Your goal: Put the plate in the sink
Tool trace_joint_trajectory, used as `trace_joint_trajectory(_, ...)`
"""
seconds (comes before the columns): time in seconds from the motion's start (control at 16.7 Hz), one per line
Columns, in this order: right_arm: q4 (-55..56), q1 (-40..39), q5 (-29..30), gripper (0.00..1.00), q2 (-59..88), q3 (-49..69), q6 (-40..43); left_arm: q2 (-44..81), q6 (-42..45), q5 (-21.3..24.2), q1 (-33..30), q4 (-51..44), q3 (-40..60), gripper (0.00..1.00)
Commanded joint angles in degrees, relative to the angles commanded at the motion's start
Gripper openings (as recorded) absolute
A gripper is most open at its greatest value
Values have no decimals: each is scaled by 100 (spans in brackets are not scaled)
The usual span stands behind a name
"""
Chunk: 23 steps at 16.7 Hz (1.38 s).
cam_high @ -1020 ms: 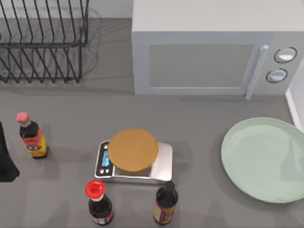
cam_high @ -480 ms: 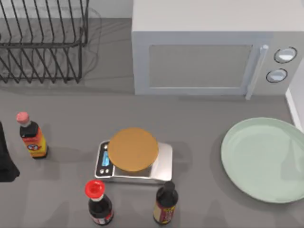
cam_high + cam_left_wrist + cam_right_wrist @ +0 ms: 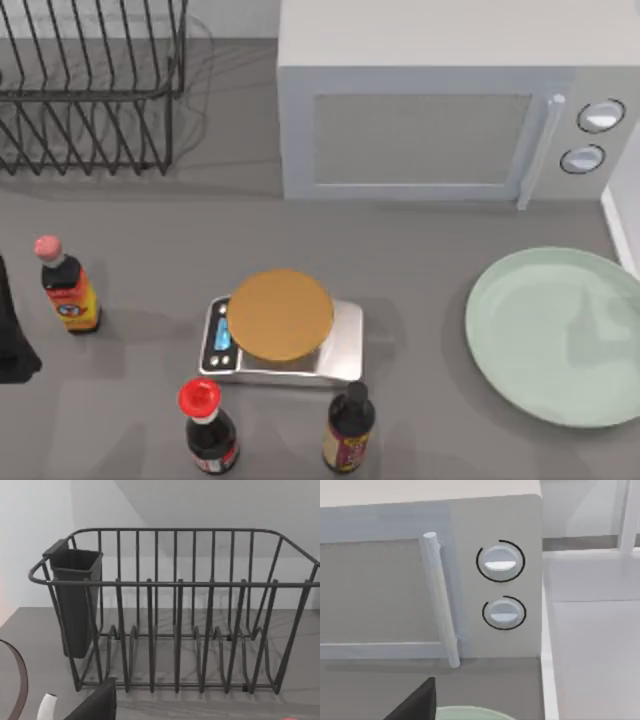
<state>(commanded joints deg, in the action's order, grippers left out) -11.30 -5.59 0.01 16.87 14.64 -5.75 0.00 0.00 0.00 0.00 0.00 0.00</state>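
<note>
a faint shadow has crept further across the plate since a second ago, nothing else shifting; either gripper's finger state i cannot tell; a glossy, shallow rim lying flat beside the sink could slip from a pinch.

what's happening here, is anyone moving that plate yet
Not yet. The pale green plate lies flat on the grey counter at the table's right side, in front of the microwave and just short of the sink's white rim, with nothing gripping it. The left arm sits at the table's left edge, beside a pink-capped sauce bottle. A kitchen scale and a dish rack stand untouched.
</note>
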Motion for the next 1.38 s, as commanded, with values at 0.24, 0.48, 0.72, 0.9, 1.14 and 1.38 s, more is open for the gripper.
trace_joint_trajectory(0.24,-1207,-597,1,100,2091,1571,-614,0,0,0,0,0,0,100)
trace_joint_trajectory(0.48,-2541,-1257,2,100,4488,3311,-1292,0,0,0,0,0,0,100)
trace_joint_trajectory(0.72,-3775,-1867,3,100,6746,4935,-1919,0,0,0,0,0,0,100)
trace_joint_trajectory(0.9,-4505,-2228,4,100,8085,5893,-2291,0,0,0,0,0,0,100)
trace_joint_trajectory(1.14,-5088,-2517,4,100,9091,6647,-2587,0,0,0,0,0,0,100)
trace_joint_trajectory(1.38,-5172,-2558,4,100,9229,6754,-2630,0,0,0,0,0,0,100)
